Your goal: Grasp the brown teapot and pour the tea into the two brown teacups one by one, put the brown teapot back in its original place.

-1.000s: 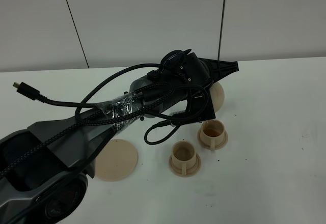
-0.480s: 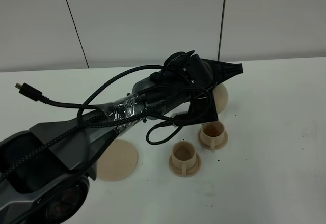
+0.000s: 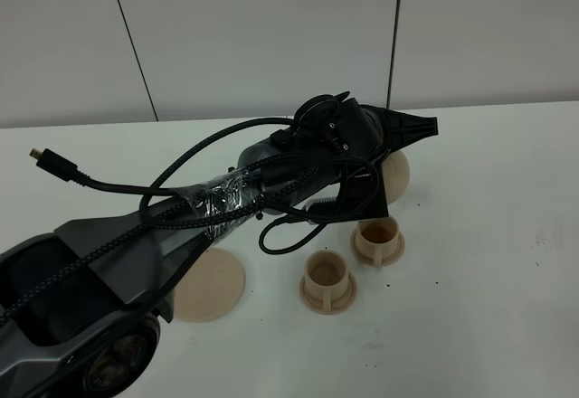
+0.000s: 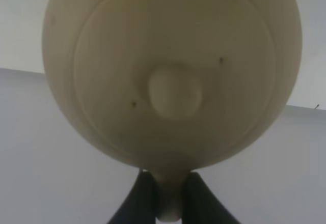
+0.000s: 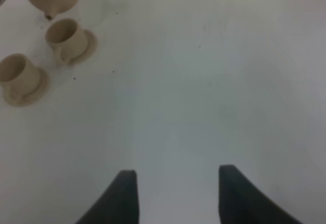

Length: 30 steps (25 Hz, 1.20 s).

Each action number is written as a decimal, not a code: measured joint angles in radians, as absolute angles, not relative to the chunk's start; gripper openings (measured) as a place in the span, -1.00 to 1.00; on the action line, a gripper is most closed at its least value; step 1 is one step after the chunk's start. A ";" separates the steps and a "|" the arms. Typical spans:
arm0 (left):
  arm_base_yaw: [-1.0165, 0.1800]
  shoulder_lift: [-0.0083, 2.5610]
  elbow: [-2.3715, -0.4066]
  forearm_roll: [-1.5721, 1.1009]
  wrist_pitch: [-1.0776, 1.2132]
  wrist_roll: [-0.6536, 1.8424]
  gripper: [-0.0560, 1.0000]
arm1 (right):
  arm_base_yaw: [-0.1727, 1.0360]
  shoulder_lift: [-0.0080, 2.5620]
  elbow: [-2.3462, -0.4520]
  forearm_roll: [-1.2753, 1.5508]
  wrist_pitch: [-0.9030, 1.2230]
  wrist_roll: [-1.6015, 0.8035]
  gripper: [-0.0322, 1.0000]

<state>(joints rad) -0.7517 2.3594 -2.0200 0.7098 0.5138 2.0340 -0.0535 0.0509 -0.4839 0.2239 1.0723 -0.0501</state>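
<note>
Overhead view: brown teapot [image 3: 397, 174] mostly hidden behind left arm [image 3: 271, 181]; only one tan bulge shows, spout and lid unseen. Left gripper [image 4: 169, 193], at the teapot's handle, is covered there by the wrist housing. Saucer disc [image 3: 213, 285], well apart from the teapot, is partly under the arm. Left wrist view: teapot's body and handle end cut by frame edges. Right wrist view is soft; teapot and the teacup [image 5: 18, 79] farther from it are clipped by edges.

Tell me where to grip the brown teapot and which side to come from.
Grip the brown teapot by its straight handle, approaching from the side where it juts out, as the left gripper, shut on it, does. The handle fits between the jaws; the round body looks too wide and smooth, and the lid knob would likely lift only the lid.
</note>
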 joint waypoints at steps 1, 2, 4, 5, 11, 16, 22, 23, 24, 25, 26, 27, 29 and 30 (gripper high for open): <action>-0.752 2.359 -2.020 0.710 0.514 2.034 -0.56 | -0.054 0.051 -0.484 0.224 1.072 -0.050 -0.24; -0.752 2.359 -2.020 0.710 0.514 2.035 -0.56 | -0.054 0.051 -0.484 0.224 1.072 -0.050 -0.24; -0.754 2.359 -2.020 0.710 0.514 2.035 -0.56 | -0.054 0.051 -0.484 0.224 1.072 -0.050 -0.24; -0.756 2.359 -2.020 0.710 0.514 2.035 -0.56 | -0.054 0.051 -0.484 0.224 1.072 -0.050 -0.24; -0.761 2.359 -2.020 0.711 0.512 2.037 -0.56 | -0.054 0.051 -0.484 0.224 1.072 -0.050 -0.24; -0.761 2.359 -2.020 0.711 0.512 2.039 -0.56 | -0.054 0.051 -0.484 0.224 1.072 -0.050 -0.24; -0.762 2.359 -2.020 0.711 0.511 2.042 -0.56 | -0.054 0.051 -0.484 0.224 1.072 -0.050 -0.24; -0.762 2.359 -2.020 0.711 0.511 2.051 -0.56 | -0.054 0.051 -0.484 0.224 1.072 -0.050 -0.24; -0.762 2.359 -2.020 0.711 0.511 2.059 -0.56 | -0.054 0.051 -0.484 0.224 1.072 -0.050 -0.24; -0.762 2.359 -2.020 0.710 0.511 2.068 -0.56 | -0.054 0.051 -0.484 0.224 1.072 -0.050 -0.24; -0.762 2.359 -2.020 0.710 0.511 2.076 -0.56 | -0.054 0.051 -0.484 0.224 1.072 -0.050 -0.24; -0.762 2.359 -2.020 0.710 0.511 2.080 -0.56 | -0.054 0.051 -0.484 0.224 1.072 -0.050 -0.24; -0.762 2.359 -2.020 0.709 0.511 2.086 -0.56 | -0.054 0.051 -0.484 0.224 1.072 -0.050 -0.24; -0.762 2.359 -2.020 0.708 0.511 2.087 -0.56 | -0.054 0.051 -0.484 0.224 1.072 -0.050 -0.24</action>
